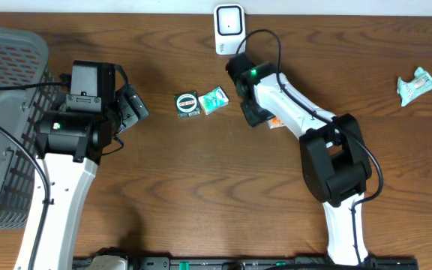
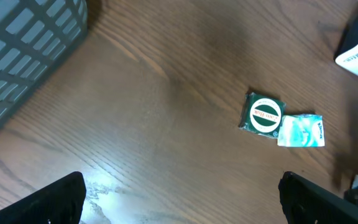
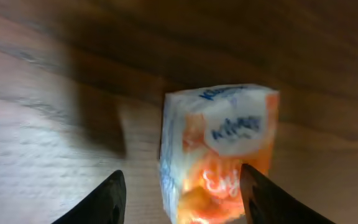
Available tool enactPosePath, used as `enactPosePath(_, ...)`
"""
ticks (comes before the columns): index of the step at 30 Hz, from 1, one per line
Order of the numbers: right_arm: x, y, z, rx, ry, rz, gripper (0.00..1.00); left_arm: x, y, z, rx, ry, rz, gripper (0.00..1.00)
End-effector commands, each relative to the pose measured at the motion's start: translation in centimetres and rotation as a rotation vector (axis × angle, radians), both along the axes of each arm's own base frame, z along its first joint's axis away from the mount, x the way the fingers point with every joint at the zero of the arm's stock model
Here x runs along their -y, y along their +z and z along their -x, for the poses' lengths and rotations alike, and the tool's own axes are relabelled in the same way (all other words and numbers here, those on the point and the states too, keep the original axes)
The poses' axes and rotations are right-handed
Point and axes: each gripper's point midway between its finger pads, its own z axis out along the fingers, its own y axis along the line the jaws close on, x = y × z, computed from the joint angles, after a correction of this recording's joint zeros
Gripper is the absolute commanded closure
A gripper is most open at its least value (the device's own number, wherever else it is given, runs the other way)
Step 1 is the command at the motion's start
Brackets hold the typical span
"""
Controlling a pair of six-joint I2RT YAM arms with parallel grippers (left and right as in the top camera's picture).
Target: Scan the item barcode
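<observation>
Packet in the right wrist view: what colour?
Packet: orange and white, blue lettering; right wrist view.

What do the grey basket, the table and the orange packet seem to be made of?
Grey basket: likely moulded plastic, matte, with a slotted lattice. Table: wood or wood-look laminate; brown grain, faint sheen under the light. Orange packet: probably thin glossy plastic film, judging by its bright highlights, though blurred.
</observation>
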Motion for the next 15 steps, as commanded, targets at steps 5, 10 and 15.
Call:
enactPosePath(5, 0.8, -1.9, 1.2, -0.014, -0.02, 0.008, 0.83, -0.2, 0.5, -0.1, 0.012, -0.001, -0.009, 0.02)
enactPosePath(10, -1.2, -0.7, 0.8, -0.044, -0.023, -0.107, 0.99, -0.2, 0.5, -0.1, 0.012, -0.001, -0.009, 0.02)
enactPosePath(15, -6.0, 4.9, -0.4, -0.147, 0.066, -0.486, 0.99, -0.2, 0.5, -0.1, 0.012, -0.001, -0.009, 0.02)
